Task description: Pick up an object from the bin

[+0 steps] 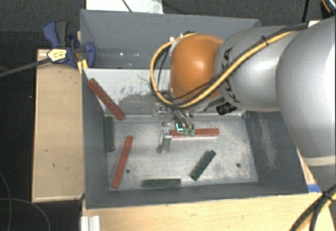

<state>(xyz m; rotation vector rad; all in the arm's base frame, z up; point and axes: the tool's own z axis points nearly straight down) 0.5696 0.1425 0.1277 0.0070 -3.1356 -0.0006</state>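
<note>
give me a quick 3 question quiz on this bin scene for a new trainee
1. Open: which thing lies right beside the end effector?
2. True or false: the level dark green flat stick is propped upright against the wall of the grey metal bin.
3. Pick one: from the end effector, the slanted dark green flat stick lies
A. lower in the view and to the right
B. higher in the view and to the left
C. outside the bin

Key
1. The long red flat stick, lying level on the floor mid-bin.
2. False; it lies flat on the floor.
3. A
</note>
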